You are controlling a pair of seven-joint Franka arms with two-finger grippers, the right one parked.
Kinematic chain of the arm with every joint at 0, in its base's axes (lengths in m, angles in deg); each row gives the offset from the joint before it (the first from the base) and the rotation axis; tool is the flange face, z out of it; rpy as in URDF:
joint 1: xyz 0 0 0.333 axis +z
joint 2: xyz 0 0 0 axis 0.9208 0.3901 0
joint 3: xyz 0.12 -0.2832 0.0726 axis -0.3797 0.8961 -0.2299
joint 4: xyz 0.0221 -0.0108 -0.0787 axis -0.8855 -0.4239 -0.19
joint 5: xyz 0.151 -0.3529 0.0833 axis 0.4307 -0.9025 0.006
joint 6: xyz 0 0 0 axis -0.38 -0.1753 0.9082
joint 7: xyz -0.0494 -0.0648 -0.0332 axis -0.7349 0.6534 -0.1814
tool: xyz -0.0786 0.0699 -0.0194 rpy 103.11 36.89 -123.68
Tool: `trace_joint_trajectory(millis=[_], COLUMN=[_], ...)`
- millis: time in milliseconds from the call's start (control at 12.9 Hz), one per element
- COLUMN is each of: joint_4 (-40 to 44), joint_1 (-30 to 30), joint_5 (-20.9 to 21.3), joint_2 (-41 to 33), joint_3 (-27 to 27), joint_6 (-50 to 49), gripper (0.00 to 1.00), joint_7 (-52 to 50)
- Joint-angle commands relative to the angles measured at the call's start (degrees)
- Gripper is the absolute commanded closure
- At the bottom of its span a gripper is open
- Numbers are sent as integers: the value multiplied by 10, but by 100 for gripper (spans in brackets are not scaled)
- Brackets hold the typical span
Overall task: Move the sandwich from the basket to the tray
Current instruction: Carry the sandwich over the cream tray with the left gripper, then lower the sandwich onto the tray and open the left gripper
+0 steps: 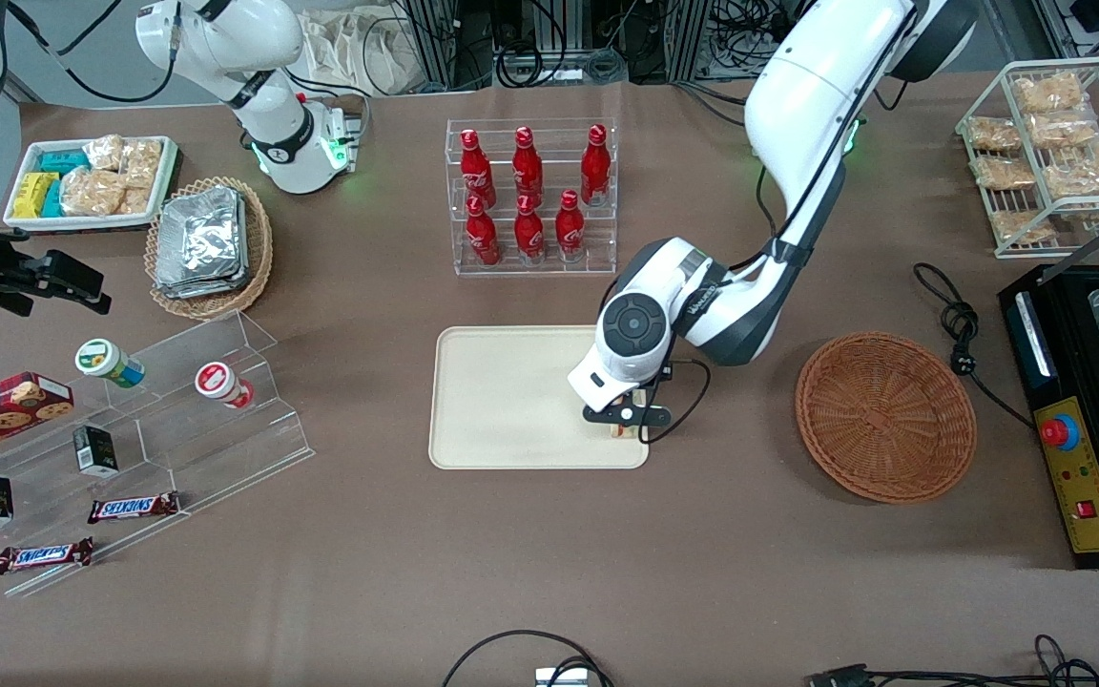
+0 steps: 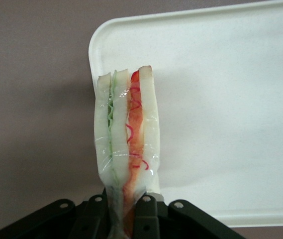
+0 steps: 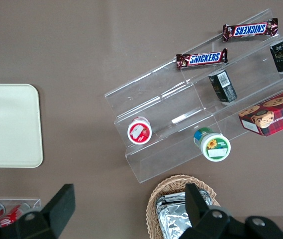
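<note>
My left gripper [image 1: 623, 426] is shut on the sandwich [image 2: 126, 144], a wrapped white-bread wedge with green and red-orange filling. It holds it over the corner of the cream tray [image 1: 502, 401] that is nearest the front camera and the reddish-brown basket [image 1: 885, 416]. In the front view only a sliver of the sandwich [image 1: 620, 431] shows under the hand. In the left wrist view the sandwich hangs over the tray's rim [image 2: 94, 45], partly above bare table. The basket lies toward the working arm's end of the table, and nothing shows in it.
A clear rack of red bottles [image 1: 530, 196] stands farther from the front camera than the tray. A tan basket of foil packets [image 1: 206, 243] and clear steps with snacks [image 1: 130, 429] lie toward the parked arm's end. A black appliance [image 1: 1084, 410] and a power cable [image 1: 960, 334] lie beside the basket.
</note>
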State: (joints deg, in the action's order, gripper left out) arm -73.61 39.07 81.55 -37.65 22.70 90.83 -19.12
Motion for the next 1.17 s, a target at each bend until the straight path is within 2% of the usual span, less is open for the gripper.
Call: trace_joint_trajectory(millis=[0,311,389,467,544,622,1089], joint_4=[-4,-5,-5,-5,-5,-5,-6], joint_1=[-12,-25,-25,-25,-25,-26,-27], joint_5=[16,16,16,16,16,16,16], joint_2=[0,19,21,21,21,20,-18], joint_3=[-10,-28,-28,-28,-28,-28,-30], joint_6=[22,51,52,52,55,58,58], gripper=[100,98,92,72,43,0,0], joint_7=[-12,-18,-18,-20,-23,-25,-12])
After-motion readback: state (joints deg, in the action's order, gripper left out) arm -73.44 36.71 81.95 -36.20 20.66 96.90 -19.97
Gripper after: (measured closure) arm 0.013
